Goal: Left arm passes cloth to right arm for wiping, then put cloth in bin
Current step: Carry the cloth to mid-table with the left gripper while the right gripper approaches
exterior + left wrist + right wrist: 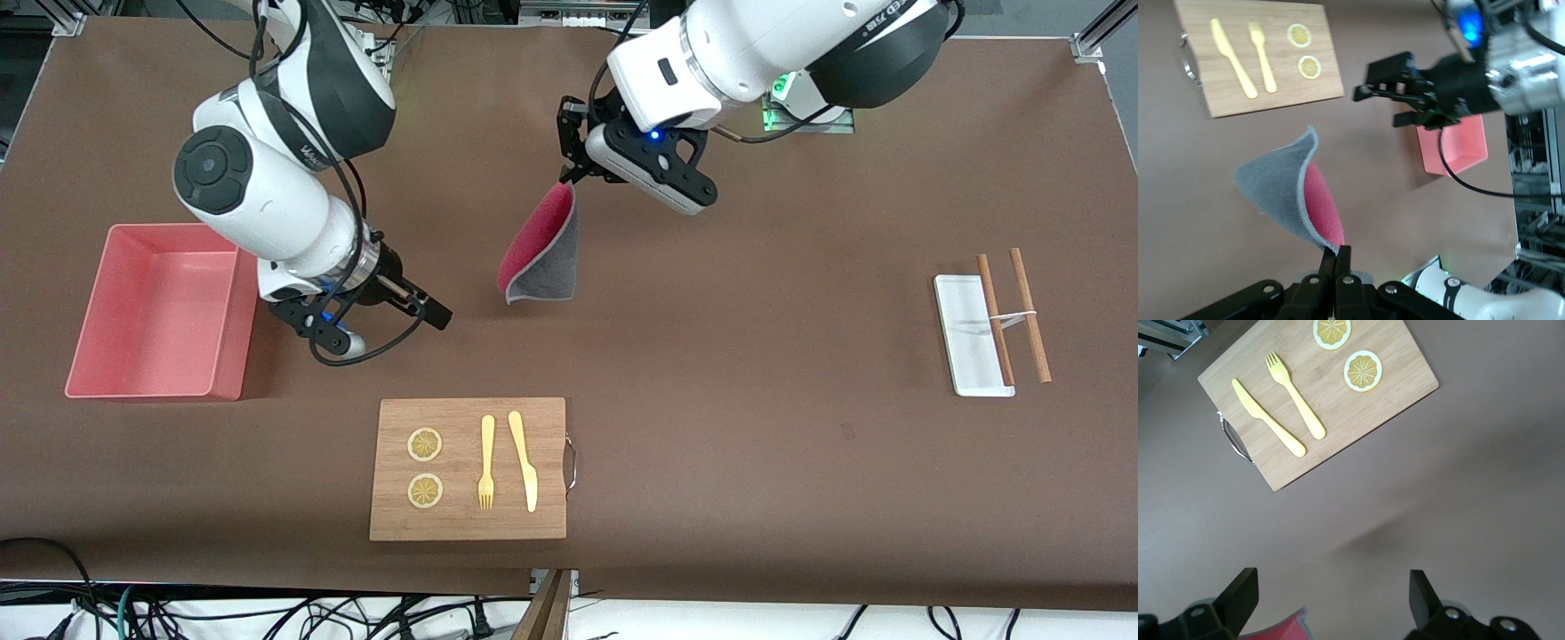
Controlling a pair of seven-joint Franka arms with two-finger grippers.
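Note:
The cloth (pixel 540 249) hangs in the air over the middle of the table, magenta-pink on one face and dark grey on the other. My left gripper (pixel 565 176) is shut on its top corner. The left wrist view shows the fingers (pixel 1337 252) pinched on that corner while the cloth (pixel 1291 193) droops below. My right gripper (pixel 434 311) hovers open beside the cloth's lower tip, between the bin (pixel 160 311) and the cloth, with nothing between its fingers. In the right wrist view a pink corner of the cloth (pixel 1281 627) shows beside one finger (pixel 1238 593).
A wooden cutting board (pixel 468 469) with two lemon slices, a yellow fork and a yellow knife lies nearer the front camera. A white tray (pixel 969 333) with two brown sticks (pixel 1013 316) sits toward the left arm's end. The pink bin stands at the right arm's end.

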